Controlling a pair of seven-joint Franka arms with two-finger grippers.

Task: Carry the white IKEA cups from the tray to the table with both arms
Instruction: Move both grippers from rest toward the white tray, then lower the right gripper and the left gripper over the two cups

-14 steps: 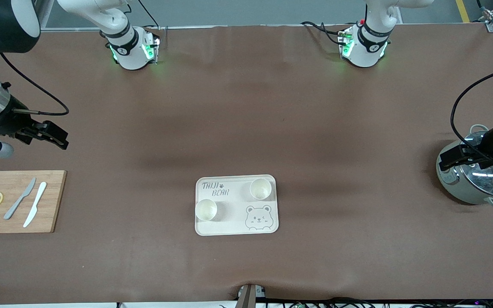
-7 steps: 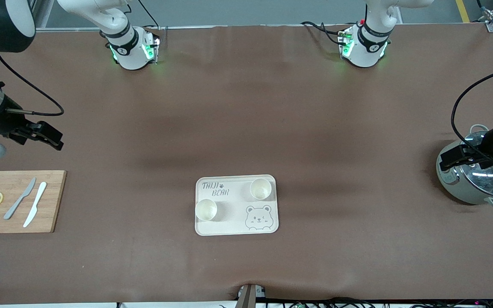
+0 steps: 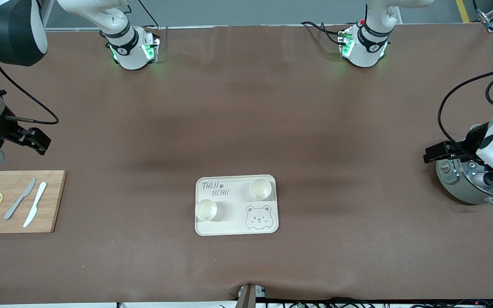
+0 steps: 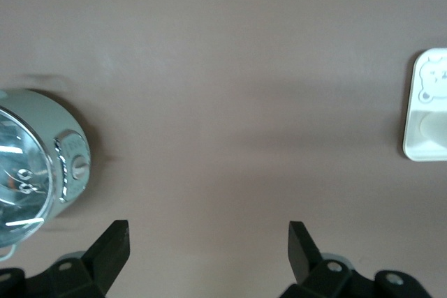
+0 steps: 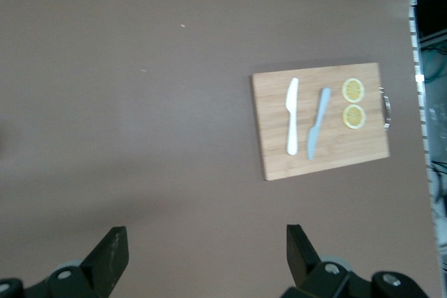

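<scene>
On the brown tabletop (image 3: 246, 128), nearest the front camera, lies the cream rectangular tray with a bear drawing (image 3: 236, 224). Both small cream-white handleless cups stand upright on it: one cup (image 3: 206, 210) at the edge toward the right arm's end, the other cup (image 3: 260, 189) farther from the camera, in the corner toward the left arm's end. Neither touches a pincer; both pincers are well apart from the tray, at either end of the tabletop.

The right pincer (image 3: 37, 140) hangs over bare tabletop just above the bamboo cutting board (image 3: 51, 201), its fingers (image 5: 112, 256) spread wide and holding nothing. The left pincer (image 3: 437, 152) hovers at the rim of the silver lidded cooking pot (image 3: 464, 188), its fingers (image 4: 115, 246) likewise spread wide and empty.

The right wrist view shows the board squarely, with a white knife (image 5: 291, 125), a grey knife (image 5: 318, 132) and two lemon slices (image 5: 353, 102), but no tray. The left wrist view catches only the bear end of the tray (image 4: 426, 106), where one cup shows as a blurred round shape, and the pot's side.
</scene>
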